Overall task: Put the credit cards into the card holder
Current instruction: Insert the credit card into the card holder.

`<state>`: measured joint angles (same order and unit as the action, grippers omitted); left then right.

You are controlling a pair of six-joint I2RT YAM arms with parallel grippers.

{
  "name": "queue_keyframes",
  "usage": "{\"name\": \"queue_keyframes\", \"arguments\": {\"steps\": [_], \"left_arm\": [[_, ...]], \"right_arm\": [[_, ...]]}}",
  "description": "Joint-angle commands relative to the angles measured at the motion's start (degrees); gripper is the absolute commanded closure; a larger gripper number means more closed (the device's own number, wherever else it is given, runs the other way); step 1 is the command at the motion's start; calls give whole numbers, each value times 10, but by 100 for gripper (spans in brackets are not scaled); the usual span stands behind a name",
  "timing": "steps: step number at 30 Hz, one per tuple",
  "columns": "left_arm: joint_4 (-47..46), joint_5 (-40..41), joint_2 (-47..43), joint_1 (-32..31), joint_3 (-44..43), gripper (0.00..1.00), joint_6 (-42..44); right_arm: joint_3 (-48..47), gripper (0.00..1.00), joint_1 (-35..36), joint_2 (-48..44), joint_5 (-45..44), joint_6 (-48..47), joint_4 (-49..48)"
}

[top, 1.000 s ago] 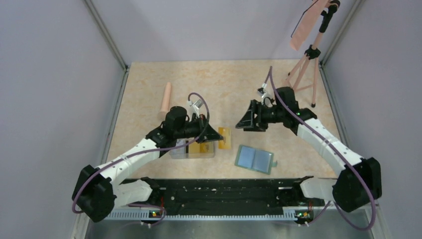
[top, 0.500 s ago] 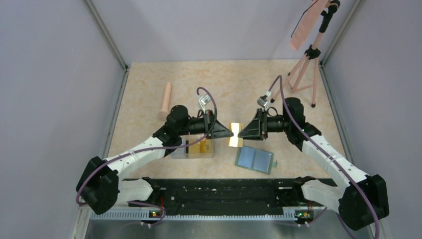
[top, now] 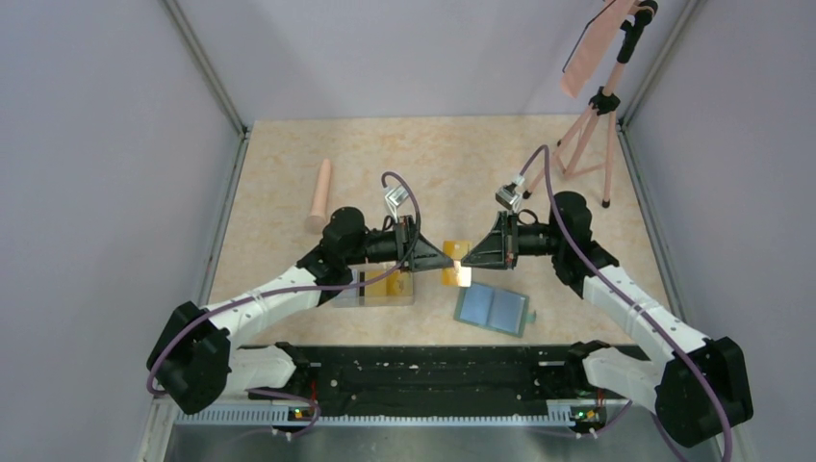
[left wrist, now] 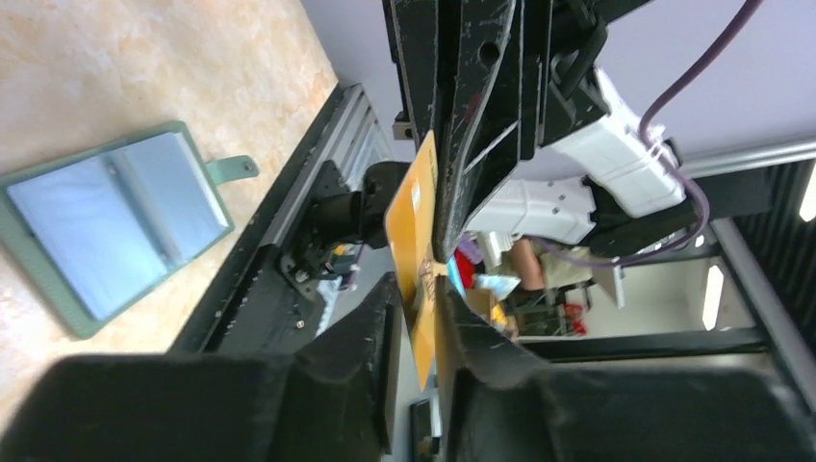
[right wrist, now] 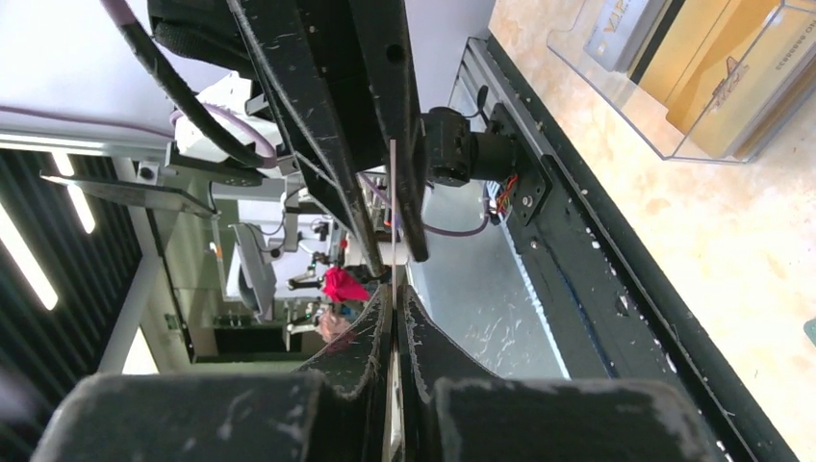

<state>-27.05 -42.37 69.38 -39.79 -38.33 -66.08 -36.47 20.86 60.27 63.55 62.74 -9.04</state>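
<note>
Clamping the yellow credit card (top: 454, 276) near the card holder (top: 493, 308), your right gripper (top: 464, 262) is facing your left gripper (top: 449, 262), whose grip is unclear.

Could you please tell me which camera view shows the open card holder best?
The left wrist view: the card holder lies open and large there, its pale blue pockets and snap tab clear. The top external view shows it whole but small. The right wrist view shows at most a sliver at its edge.
</note>
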Motion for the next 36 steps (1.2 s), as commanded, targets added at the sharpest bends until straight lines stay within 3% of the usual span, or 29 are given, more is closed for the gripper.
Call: {"name": "queue_keyframes", "arguments": {"steps": [1, 4, 7, 16, 22, 28, 36], "left_arm": [[-26, 9, -14, -4, 3, 68, 12], [8, 36, -17, -4, 3, 57, 28], [91, 80, -12, -8, -2, 54, 50], [302, 209, 97, -71, -74, 53, 82], [387, 227, 215, -109, -163, 54, 113], [392, 232, 276, -116, -194, 54, 112], [406, 238, 314, -117, -204, 55, 125]], "right_arm": [[-22, 100, 2, -13, -4, -39, 21], [-41, 100, -2, -9, -53, -126, 178], [-48, 100, -15, -12, -119, -202, 290], [22, 100, -99, -47, -268, -325, 446], [53, 100, -120, -56, -322, -324, 471], [61, 100, -120, -47, -352, -318, 471], [80, 100, -120, -35, -297, -325, 411]]}}
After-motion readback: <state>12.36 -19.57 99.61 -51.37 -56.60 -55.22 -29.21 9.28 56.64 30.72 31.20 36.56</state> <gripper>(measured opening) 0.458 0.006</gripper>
